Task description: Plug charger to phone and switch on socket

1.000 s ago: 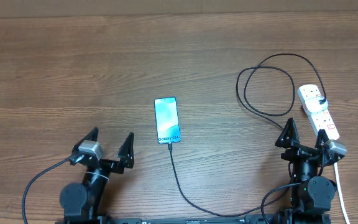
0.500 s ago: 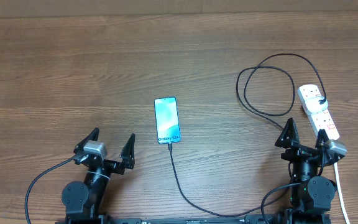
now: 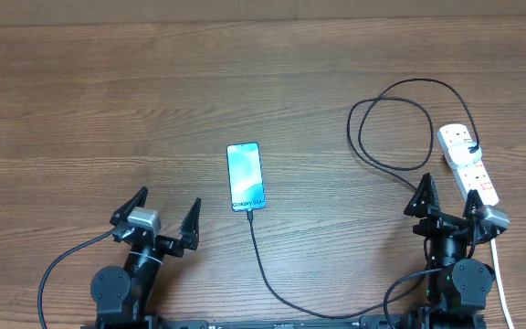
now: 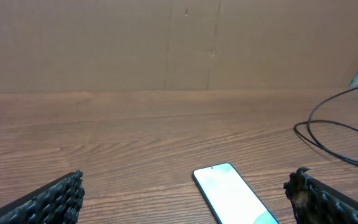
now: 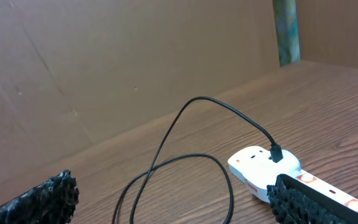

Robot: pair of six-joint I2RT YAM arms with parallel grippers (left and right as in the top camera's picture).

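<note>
Your L gripper [image 3: 166,203] and R gripper [image 3: 447,192] both gape wide, holding nothing. The phone [image 3: 246,176] lies between the arms, the charger [image 3: 261,260] tip at its near end, its plug in the socket [image 3: 468,164] just by the R gripper.

Soft, even light from above leaves only faint shadows on the table [image 3: 108,91]. Just ahead of the left gripper [image 4: 182,186], the phone [image 4: 229,193] screen glows pale and washed out. Both wrist views look slightly soft and dimmer than the overhead one.

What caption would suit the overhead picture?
Blue-screened smartphone with thin black cable on wooden table, white power strip at right.
</note>
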